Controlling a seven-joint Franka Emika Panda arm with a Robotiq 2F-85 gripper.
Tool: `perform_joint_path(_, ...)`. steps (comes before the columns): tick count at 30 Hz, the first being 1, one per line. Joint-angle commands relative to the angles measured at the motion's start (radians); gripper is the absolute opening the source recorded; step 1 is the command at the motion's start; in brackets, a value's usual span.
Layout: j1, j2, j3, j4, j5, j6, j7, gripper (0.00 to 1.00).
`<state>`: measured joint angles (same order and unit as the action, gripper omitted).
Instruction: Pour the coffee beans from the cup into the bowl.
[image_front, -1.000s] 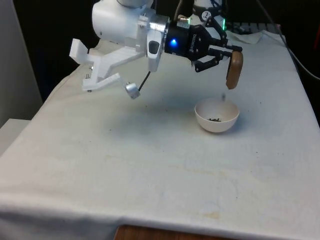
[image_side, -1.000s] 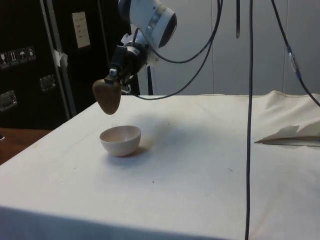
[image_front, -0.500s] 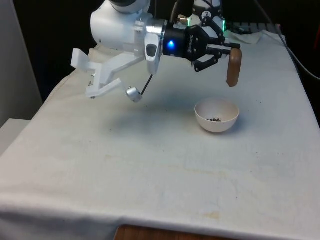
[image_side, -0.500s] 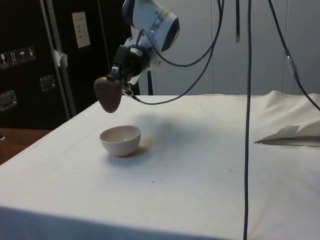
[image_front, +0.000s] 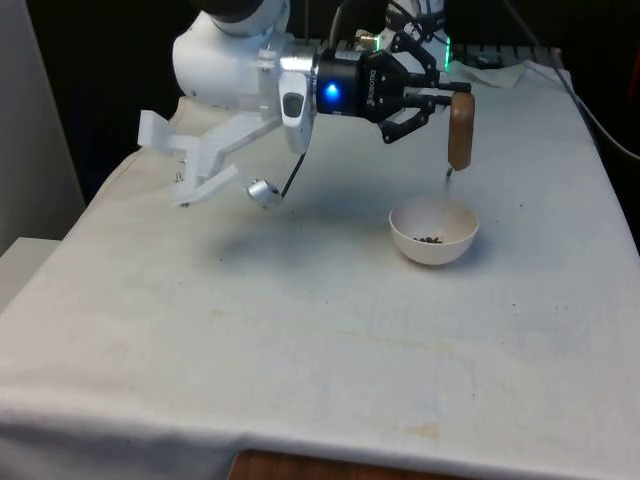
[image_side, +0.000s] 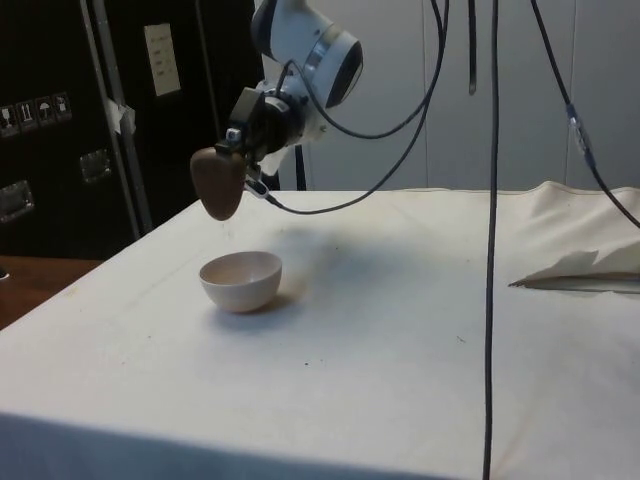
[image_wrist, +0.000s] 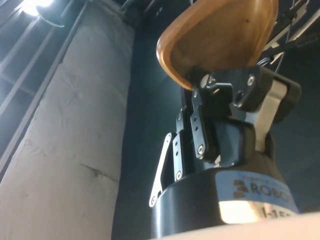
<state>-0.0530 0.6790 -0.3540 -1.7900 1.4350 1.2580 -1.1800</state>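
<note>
The gripper (image_front: 440, 103) clamps the rim of the upended brown cup (image_front: 460, 132), probably light, rigid wood, above the white bowl (image_front: 433, 232).

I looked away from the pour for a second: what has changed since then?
The claw has lifted the brown cup a little higher over the bowl, still upended and still gripped. The bowl has not moved, and beans lie in it.

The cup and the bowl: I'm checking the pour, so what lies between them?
In the front view, a thin trickle of beans falls from the upturned cup, held in the claw, towards the bowl; otherwise open air.
</note>
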Motion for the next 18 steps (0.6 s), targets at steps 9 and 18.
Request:
perform_joint_path(9, -0.006, 0.043, -0.016, 0.031, 0.043, -0.069, 0.000, 0.01)
perform_joint_path(18, -0.007, 0.062, -0.031, 0.041, 0.065, -0.107, -0.003, 0.01)
